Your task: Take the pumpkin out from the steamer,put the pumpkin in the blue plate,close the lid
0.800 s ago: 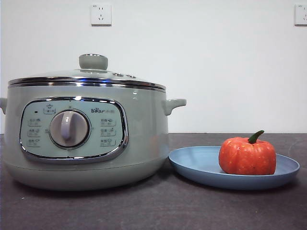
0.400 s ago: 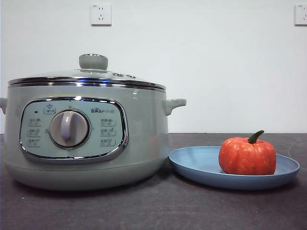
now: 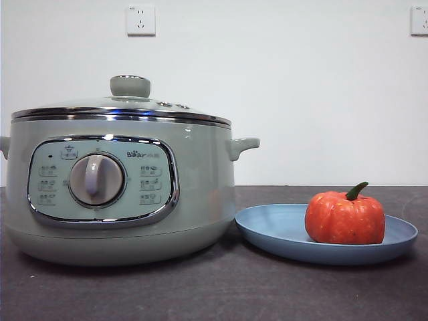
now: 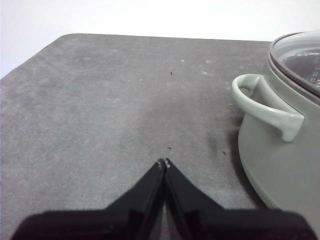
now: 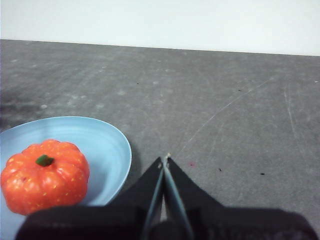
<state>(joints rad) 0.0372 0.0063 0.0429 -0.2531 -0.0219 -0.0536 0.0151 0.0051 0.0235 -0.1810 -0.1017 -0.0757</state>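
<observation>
Nothing has moved: ribbed orange pumpkin [image 3: 345,217] sits on the light-blue plate [image 3: 281,231], glass lid [image 3: 120,107] covers the sage-green steamer [image 3: 200,200], and only wrist views show left gripper [image 4: 164,162] and right gripper [image 5: 165,160] clenched empty.

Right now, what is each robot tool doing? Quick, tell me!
Left tool: shut, holding nothing, over bare table beside the steamer.
Right tool: shut, holding nothing, beside the plate with the pumpkin.
</observation>
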